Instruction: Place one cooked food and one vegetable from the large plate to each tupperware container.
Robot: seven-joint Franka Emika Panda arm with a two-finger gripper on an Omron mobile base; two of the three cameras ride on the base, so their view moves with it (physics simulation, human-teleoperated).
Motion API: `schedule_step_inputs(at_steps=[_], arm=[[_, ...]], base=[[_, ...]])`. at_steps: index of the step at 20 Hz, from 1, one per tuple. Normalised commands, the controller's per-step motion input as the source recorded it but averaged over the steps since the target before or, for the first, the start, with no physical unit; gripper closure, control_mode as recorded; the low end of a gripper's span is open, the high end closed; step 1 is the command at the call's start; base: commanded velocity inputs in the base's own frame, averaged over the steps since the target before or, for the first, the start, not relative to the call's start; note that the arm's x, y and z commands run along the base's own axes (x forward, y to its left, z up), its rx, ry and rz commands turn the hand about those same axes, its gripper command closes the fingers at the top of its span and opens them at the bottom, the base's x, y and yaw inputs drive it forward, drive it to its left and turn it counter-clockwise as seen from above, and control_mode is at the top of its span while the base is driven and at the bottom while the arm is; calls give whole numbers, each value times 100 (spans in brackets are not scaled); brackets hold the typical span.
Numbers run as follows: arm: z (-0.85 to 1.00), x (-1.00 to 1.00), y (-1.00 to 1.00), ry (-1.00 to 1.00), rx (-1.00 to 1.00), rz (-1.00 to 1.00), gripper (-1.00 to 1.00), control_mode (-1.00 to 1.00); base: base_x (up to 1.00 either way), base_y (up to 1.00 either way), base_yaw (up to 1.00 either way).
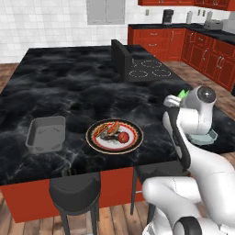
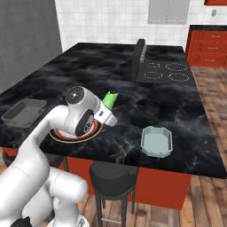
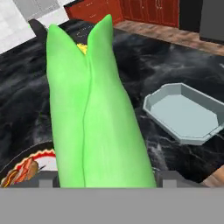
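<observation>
Gripped in the hand [image 3: 103, 181], corn cob [image 3: 94, 109] points lengthwise away.

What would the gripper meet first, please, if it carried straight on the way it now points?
Probably bare black marble countertop beyond the green corn husk that the gripper holds. The pale rectangular plastic container sits off to one side. Depth is unclear.

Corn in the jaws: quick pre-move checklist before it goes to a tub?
1. Corn held between the jaws: ok.
2. Corn lifted off the large plate: ok.
3. Pale tupperware container has nothing in it: ok.
4. Grey tupperware container has nothing in it: ok.
5. Counter path from corn to pale container unobstructed: ok.
6. Grip firmness on corn: cannot tell.
</observation>
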Motion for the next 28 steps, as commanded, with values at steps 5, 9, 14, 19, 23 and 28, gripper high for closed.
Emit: schedule_step_inputs(at_steps=[5, 9, 14, 19, 23, 28], arm=[[-39, -7, -96, 35, 8, -36, 100, -100], [-59, 18, -60, 23, 0, -11, 100, -100], [-52, 55, -47, 6, 0, 1, 100, -100], [-37, 65, -68, 15, 0, 15, 100, -100], [-31, 68, -59, 8, 0, 21, 100, -100], [-38, 47, -49, 1, 0, 20, 100, -100]], base=[[0, 0, 0], [0, 0, 0], [0, 0, 0], [0, 0, 0], [0, 0, 0], [0, 0, 0]])
